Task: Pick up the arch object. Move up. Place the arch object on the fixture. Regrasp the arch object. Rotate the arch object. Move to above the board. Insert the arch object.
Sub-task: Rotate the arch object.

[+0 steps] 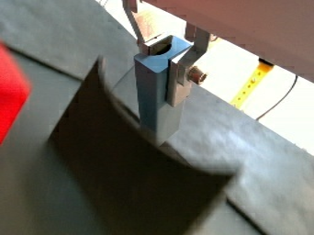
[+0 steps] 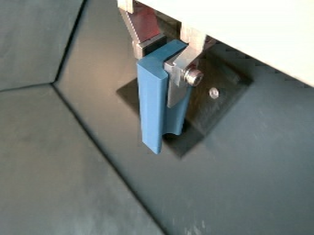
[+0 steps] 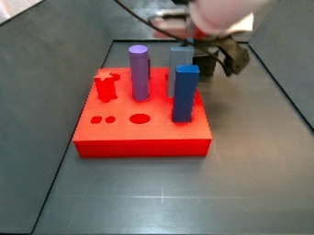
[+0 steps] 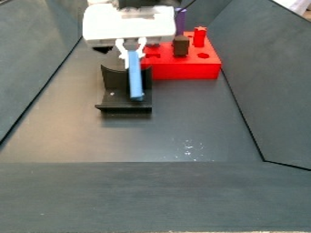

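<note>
The arch object, a slim pale grey-blue block, stands upright with its notched end between the silver fingers. My gripper is shut on that upper end. Seen from the other wrist camera, the arch object hangs from the gripper and its lower end reaches the fixture. From the side, the gripper holds the arch object upright against the dark fixture, left of the red board. Beyond the board, the gripper and arch object show.
On the board stand a purple round peg, a tall light-blue square peg and a small red piece. Sloping dark walls enclose the floor. A yellow tape strip and a cable lie outside the wall.
</note>
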